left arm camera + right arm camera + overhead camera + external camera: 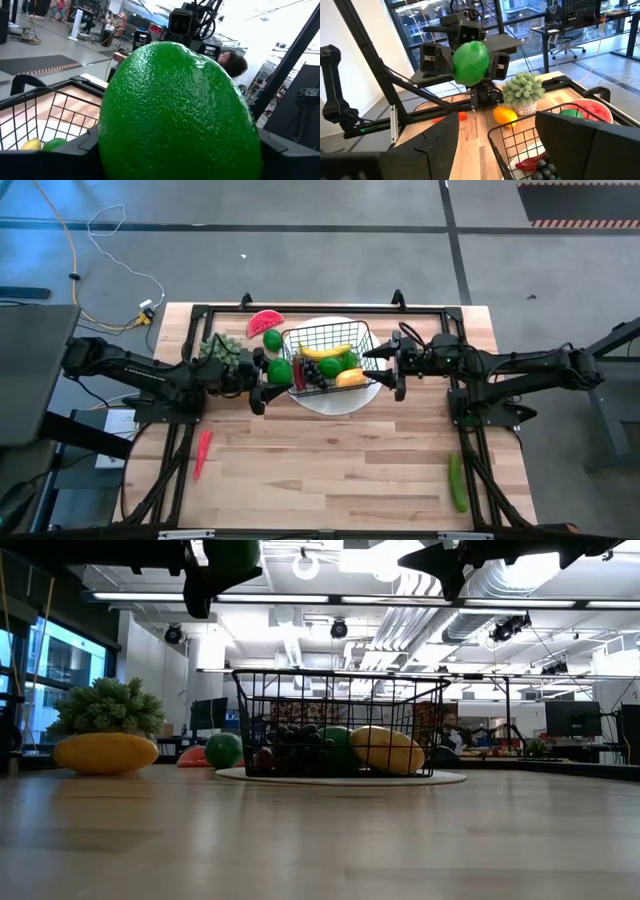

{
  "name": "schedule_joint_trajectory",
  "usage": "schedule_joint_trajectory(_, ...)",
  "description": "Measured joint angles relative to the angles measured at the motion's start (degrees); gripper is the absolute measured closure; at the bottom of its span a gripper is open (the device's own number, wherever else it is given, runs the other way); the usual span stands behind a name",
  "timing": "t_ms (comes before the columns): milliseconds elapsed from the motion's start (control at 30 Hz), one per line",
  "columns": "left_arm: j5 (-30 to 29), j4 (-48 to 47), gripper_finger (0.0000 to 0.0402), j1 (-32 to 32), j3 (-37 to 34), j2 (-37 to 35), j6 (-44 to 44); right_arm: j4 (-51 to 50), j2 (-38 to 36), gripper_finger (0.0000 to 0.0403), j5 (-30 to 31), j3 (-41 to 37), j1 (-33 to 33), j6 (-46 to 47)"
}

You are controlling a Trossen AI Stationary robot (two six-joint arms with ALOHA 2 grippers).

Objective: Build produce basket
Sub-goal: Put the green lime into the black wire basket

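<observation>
- The table (330, 470) fills the middle of the high view, with its lower half mostly bare wood: free room for either arm
- The basket (330, 358) stands on a white plate (330, 402) at centre frame, top open, already holding a banana (326, 351), grapes (313, 376) and a yellow fruit (351, 378)
- The left gripper (268, 372) sits just left of the basket's left wall, fingers clamped on a lime (280, 370); in the low view that lime (232, 552) hangs well above the rim
- The deciding relation: the basket's opening lies to the right of the held lime, so a short move rightward over the wall looks like what is needed; the left arm is the nearer one
- The right gripper (392, 364) hovers at the basket's right edge, fingers spread and empty, close enough to crowd a drop near that side
- Loose produce: watermelon slice (265, 322) upper left of the basket, red pepper (202, 452) lower left, cucumber (457, 482) lower right
</observation>
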Motion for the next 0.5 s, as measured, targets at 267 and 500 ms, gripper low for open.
schedule_joint_trajectory(267, 0.00, 0.00, 0.0121, 0.00, 0.00, 0.00, 1.39, 0.95, 0.00, 0.0158, -1.90, 0.01, 0.00, 1.72)
schedule_joint_trajectory(500, 0.03, -7.04, 0.0121, 1.27, 6.97, 1.60, 1.79, 2.43, 0.00, 0.0158, -2.43, 0.02, 0.00, 2.78)
